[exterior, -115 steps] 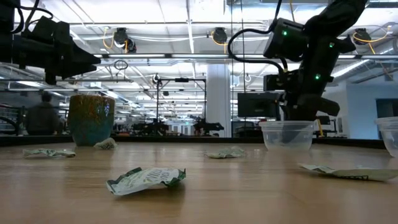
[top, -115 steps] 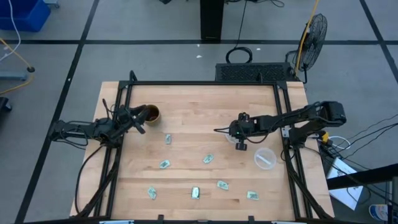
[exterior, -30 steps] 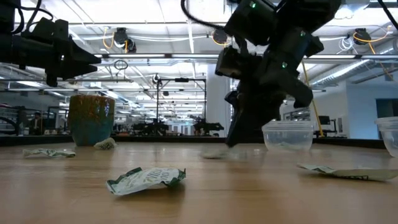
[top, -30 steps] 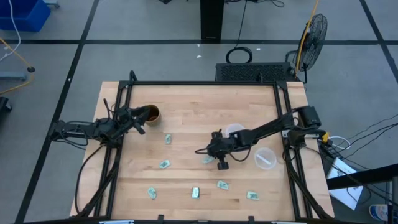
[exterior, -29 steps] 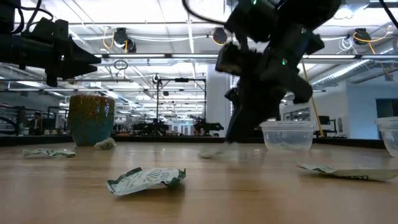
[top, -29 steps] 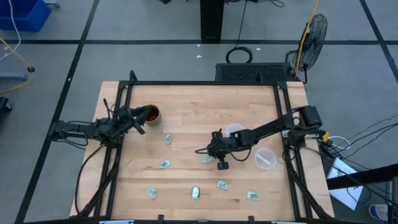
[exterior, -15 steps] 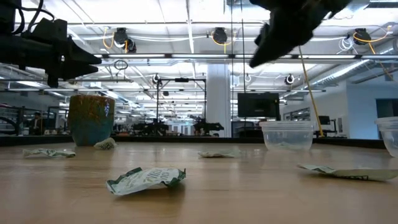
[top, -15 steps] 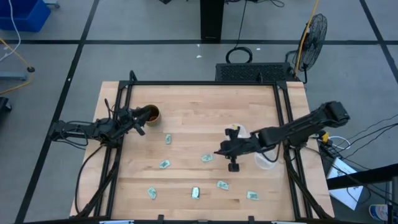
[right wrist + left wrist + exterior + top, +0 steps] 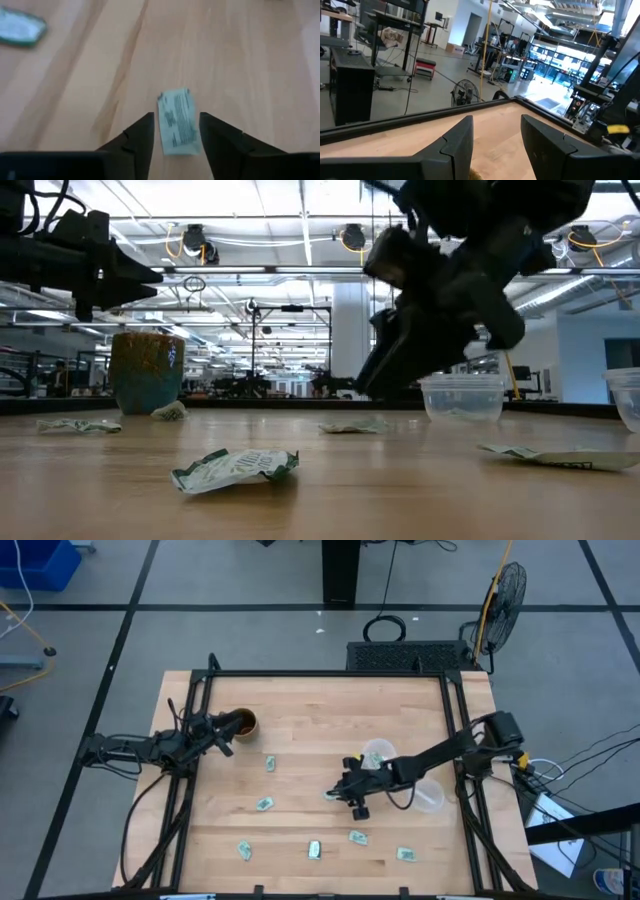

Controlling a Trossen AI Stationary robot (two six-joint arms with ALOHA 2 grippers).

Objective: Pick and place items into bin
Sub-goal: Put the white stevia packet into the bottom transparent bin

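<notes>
A small pale packet (image 9: pixel 179 122) lies flat on the wooden counter (image 9: pixel 320 710) near its middle, printed side up, and the right hand (image 9: pixel 340 792) hangs over it with its two fingers (image 9: pixel 135 137) spread apart, one to each side of the packet and nothing gripped. From overhead the packet (image 9: pixel 330 796) sits just at the tip of that hand; from counter height it reads as a thin crumpled strip (image 9: pixel 355 425) with the dark hand (image 9: pixel 385 375) close above. Whether the fingertips already touch the wood is hard to judge from these angles.

The step in hand appears to be the grasp itself. To do it well, the fingers should come straight down until they meet the counter, then close across the packet's narrow width, since so thin a wrapper will likely slide or buckle if pinched high. A slow closing would help it fold up between the pads rather than skate away.

The clear bin (image 9: pixel 377 753) stands just behind the right arm, a second clear tub (image 9: pixel 428 794) beside it. Other packets remain scattered: one (image 9: pixel 270 764) toward the brown mug (image 9: pixel 243 723), one (image 9: pixel 264 804) left of centre, and four (image 9: pixel 314 850) along the near edge. The left hand (image 9: pixel 222 734) waits by the mug, its fingers (image 9: pixel 457 142) parted and empty.
</notes>
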